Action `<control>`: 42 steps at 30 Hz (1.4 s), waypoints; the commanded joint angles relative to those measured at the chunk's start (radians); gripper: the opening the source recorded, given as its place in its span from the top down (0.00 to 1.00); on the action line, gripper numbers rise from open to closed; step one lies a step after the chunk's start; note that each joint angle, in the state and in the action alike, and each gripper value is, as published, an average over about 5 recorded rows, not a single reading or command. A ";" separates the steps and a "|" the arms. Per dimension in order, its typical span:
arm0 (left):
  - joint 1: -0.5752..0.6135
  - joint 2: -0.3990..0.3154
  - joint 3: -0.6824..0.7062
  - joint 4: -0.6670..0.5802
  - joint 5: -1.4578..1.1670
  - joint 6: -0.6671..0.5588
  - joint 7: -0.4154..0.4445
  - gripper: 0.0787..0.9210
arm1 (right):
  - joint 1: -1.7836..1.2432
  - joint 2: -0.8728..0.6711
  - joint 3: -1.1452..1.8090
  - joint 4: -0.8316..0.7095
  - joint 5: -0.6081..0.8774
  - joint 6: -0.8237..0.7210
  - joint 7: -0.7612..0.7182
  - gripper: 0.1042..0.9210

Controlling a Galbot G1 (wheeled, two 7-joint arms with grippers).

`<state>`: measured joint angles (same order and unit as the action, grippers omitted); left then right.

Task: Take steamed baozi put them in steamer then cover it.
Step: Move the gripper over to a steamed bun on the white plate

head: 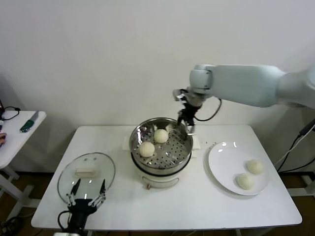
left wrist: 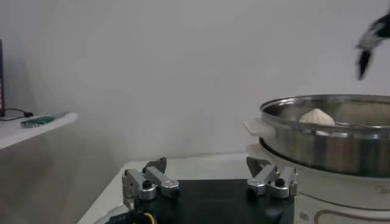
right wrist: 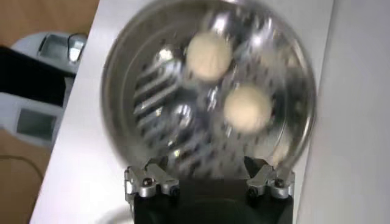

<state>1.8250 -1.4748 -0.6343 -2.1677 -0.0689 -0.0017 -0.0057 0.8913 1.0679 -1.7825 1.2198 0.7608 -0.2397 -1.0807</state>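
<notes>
Baozi count tells us where we stand: two steamed baozi [head: 154, 142] sit on the perforated floor of the steamer [head: 161, 142], and two more baozi [head: 250, 174] wait on the white plate [head: 237, 168] on the table [head: 197, 206], to the steamer's right. We judge the job about half done, with the next fetch ahead of us.

Our right gripper [head: 186, 121] hangs over the far rim of the steamer with its fingers spread and nothing between them; its wrist view looks straight down into the basket and shows the pads [right wrist: 149, 182] wide apart and bare. Our left gripper [head: 86, 194] is held up above the near left edge of the table, just in front of the cover [head: 86, 174], its fingers [left wrist: 150, 181] likewise released and empty. The cover lies flat on the table to the left of the steamer, well apart from the plate.

To do the step well, we lift the right gripper clear of the steel rim before swinging toward the plate, so no finger clips the pot. We come down on one bun from directly above, straddle its widest part, and close only lightly: soft dough probably dents or tears under a hard squeeze. We take the nearer bun first so the other is not nudged off the plate. In the basket, the open floor lies on the near and right side, so we set the next bun there, apart from the two already placed. The cover waits until all four are in.
</notes>
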 commanded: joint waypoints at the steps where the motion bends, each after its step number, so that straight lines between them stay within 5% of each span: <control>1: 0.012 0.000 -0.003 0.001 0.008 0.001 -0.003 0.12 | -0.033 -0.386 0.024 0.161 -0.308 0.022 -0.025 0.12; 18: 0.020 -0.034 -0.012 -0.011 0.070 0.037 -0.060 0.12 | -0.573 -0.507 0.411 0.023 -0.654 0.087 -0.030 0.12; 42: 0.017 -0.045 -0.015 0.001 0.073 0.045 -0.088 0.12 | -0.676 -0.439 0.477 -0.069 -0.674 0.093 -0.040 0.12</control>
<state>1.8433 -1.5166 -0.6515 -2.1703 -0.0001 0.0403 -0.0834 0.2572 0.6331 -1.3343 1.1700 0.1117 -0.1501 -1.1179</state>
